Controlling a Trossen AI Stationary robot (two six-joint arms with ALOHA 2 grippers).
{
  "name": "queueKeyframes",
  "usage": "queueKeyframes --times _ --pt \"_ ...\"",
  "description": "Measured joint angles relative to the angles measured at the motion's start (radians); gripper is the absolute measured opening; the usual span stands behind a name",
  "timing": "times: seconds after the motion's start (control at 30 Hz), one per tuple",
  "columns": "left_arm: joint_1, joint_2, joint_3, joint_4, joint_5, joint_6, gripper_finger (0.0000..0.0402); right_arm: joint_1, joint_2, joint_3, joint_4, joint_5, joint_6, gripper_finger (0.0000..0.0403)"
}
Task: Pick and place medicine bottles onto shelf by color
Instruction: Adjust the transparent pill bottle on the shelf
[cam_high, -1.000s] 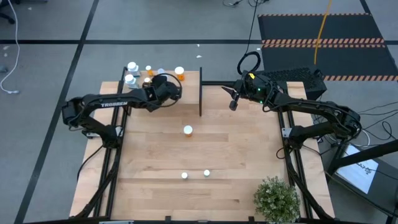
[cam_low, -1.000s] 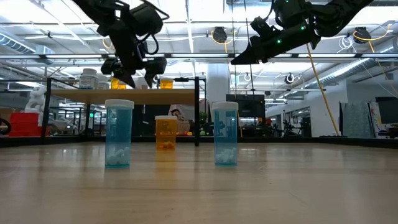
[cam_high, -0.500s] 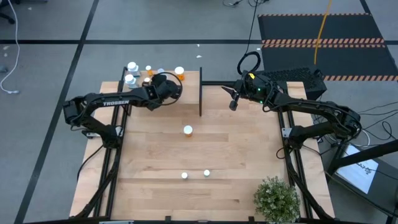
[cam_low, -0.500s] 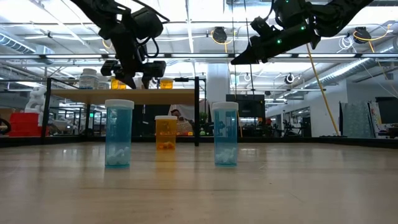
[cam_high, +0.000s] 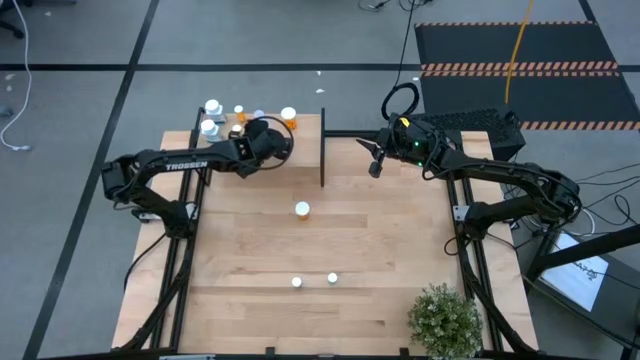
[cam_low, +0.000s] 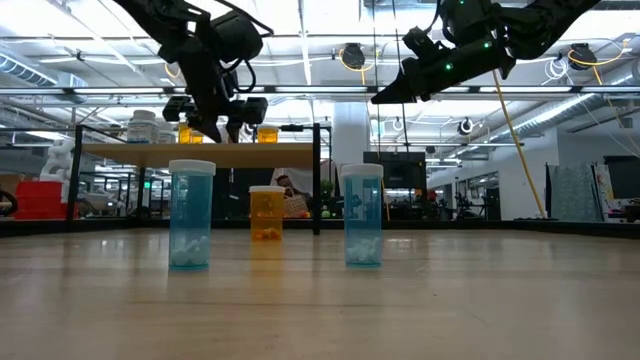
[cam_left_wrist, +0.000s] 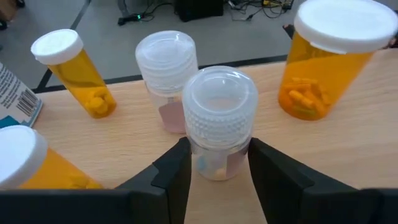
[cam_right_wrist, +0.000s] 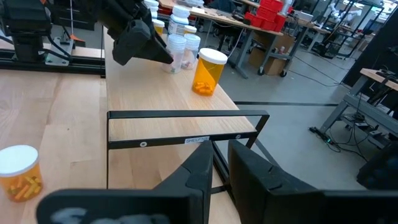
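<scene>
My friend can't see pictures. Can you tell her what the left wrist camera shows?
The left end effector has its two dark fingers around a clear bottle with a ridged clear cap, standing on the shelf. Another clear bottle stands just behind, with orange bottles around them.

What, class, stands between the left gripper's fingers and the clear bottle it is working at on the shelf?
Nothing visible does. In the left wrist view the left gripper has one finger on each side of the clear bottle, close against its sides. A second clear bottle stands just behind it on the shelf.
</scene>
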Motion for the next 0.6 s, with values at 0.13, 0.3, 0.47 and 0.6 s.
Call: queueKeyframes --times 0.13,0.3,0.47,0.6 --pt "-0.014 -0.016 0.0 -0.007 0.007 0.014 0.0154 0.0 0.0 0.0 0.0 0.0 0.0 0.0047" --pt "-0.036 -0.05 -0.002 -0.04 0.015 0.067 0.0154 0.0 0.0 0.0 0.0 0.0 0.0 0.0047" --pt "-0.036 -0.091 -0.001 -0.078 0.033 0.161 0.0154 0.0 0.0 0.0 0.0 0.0 0.0 0.0047" --pt "-0.019 -0.108 -0.002 -0.129 0.044 0.175 0.0154 0.0 0.0 0.0 0.001 0.0 0.0 0.0047"
